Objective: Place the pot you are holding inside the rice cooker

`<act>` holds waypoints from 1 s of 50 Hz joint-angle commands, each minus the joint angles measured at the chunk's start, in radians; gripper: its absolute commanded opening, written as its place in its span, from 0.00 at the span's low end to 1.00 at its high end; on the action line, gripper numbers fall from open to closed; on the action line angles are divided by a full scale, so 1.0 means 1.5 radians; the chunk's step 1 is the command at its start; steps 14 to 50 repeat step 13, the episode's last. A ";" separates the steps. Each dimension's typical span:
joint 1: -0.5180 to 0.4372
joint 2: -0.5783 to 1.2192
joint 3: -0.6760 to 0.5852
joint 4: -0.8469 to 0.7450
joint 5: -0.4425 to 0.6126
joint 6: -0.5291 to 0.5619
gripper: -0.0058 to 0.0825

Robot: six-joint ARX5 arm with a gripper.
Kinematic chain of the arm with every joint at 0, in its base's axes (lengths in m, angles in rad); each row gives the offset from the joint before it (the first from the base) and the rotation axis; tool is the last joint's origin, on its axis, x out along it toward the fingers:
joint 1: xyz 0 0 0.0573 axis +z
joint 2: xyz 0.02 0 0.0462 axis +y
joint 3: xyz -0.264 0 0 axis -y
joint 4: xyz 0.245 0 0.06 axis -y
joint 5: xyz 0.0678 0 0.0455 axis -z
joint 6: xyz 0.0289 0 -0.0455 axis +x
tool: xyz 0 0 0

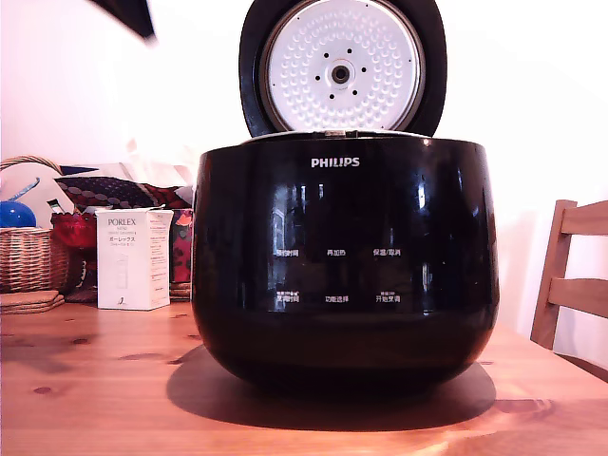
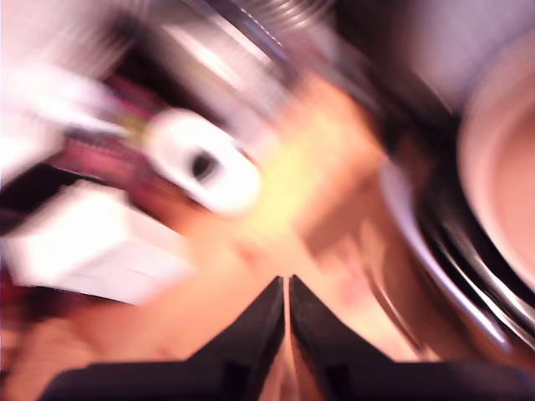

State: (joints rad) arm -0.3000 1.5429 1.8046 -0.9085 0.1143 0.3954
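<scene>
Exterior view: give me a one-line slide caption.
Black PHILIPS rice cooker on a wooden table, lid open, with no pot visible.

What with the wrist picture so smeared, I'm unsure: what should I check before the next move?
1. Rice cooker lid open: ok.
2. Cooker upright on the wooden table: ok.
3. Pot between the fingers: not ok; they are closed together with nothing seen between.
4. Pot seated in the cooker: cannot tell; its wall hides the inside.
5. Wrist view sharp: not ok, blurred.
</scene>
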 commanded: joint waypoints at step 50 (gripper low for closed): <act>0.004 0.001 -0.001 0.019 0.007 -0.003 0.04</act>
